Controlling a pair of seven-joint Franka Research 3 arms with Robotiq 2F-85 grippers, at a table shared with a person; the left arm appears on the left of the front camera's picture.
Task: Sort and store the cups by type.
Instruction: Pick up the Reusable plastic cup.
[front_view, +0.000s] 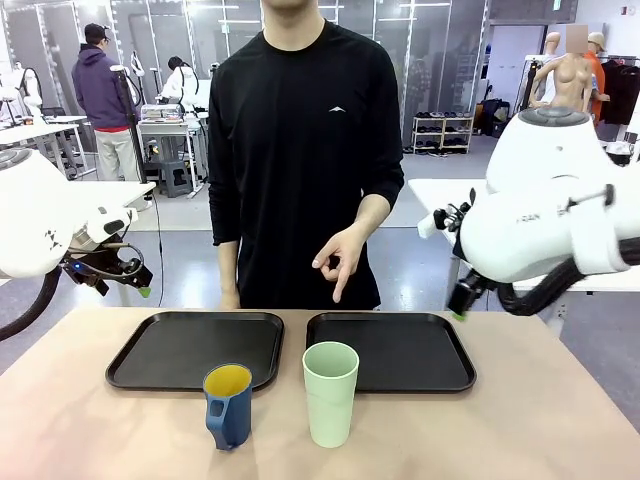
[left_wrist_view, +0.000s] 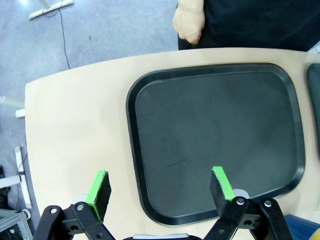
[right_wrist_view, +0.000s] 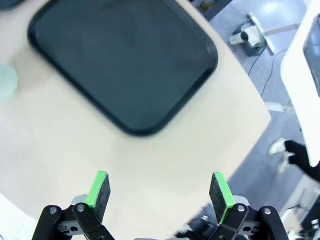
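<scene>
Nothing stored yet: blue mug (front_view: 228, 405) and mint tumbler (front_view: 330, 392) stand lower centre on the bench (front_view: 520, 420), seemingly clear of both bare trays (front_view: 400, 350); left and right jaws apart.

Left arm (front_view: 30, 225) and right arm (front_view: 550, 215) both held high at their own sides, wrists tipped downward. Left gripper (left_wrist_view: 160, 184) jaws spread wide, holding nothing. Right gripper (right_wrist_view: 160, 185) the same (green pads (right_wrist_view: 220, 192) facing each other, gap bare).
</scene>
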